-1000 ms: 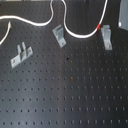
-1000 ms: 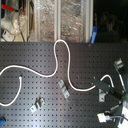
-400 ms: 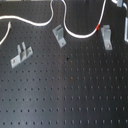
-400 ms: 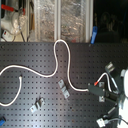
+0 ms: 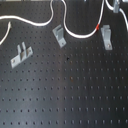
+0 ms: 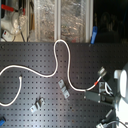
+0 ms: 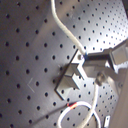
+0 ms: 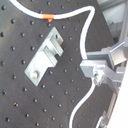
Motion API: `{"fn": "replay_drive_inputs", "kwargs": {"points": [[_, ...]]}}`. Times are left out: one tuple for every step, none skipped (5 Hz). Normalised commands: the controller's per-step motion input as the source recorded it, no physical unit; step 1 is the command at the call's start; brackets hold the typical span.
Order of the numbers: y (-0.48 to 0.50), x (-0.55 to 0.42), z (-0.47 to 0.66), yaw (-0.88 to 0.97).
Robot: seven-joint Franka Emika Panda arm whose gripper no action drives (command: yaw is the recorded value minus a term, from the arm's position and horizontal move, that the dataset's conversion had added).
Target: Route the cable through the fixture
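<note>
A: White cable (image 6: 59, 59) snakes over the black perforated board (image 5: 70, 95). In the second exterior view it loops from that view's left, up to a hump near the board's far edge, then down to the red band (image 6: 96, 81).

B: Red band vs fixtures?

A: In the first exterior view the red band (image 5: 98, 24) sits just beside the top of the rightmost metal fixture (image 5: 105, 36). Middle fixture (image 5: 59, 35) has cable passing just behind it; left fixture (image 5: 19, 55) is well apart from the cable.

B: Gripper?

A: Gripper (image 8: 90, 67) fingers are pinched on the cable in both wrist views, near the fixture by the band. In the second exterior view it's at that view's right, w/ the arm blurred.
</note>
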Motion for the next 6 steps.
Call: {"fn": "replay_drive_inputs", "kwargs": {"points": [[0.048, -0.282, 0.33, -0.46], [0.078, -0.302, 0.27, 0.00], [0.116, -0.235, 0.25, 0.26], [0.128, -0.169, 0.24, 0.25], [0.000, 0.000, 0.03, 0.00], [0.004, 0.024, 0.32, -0.01]]}}
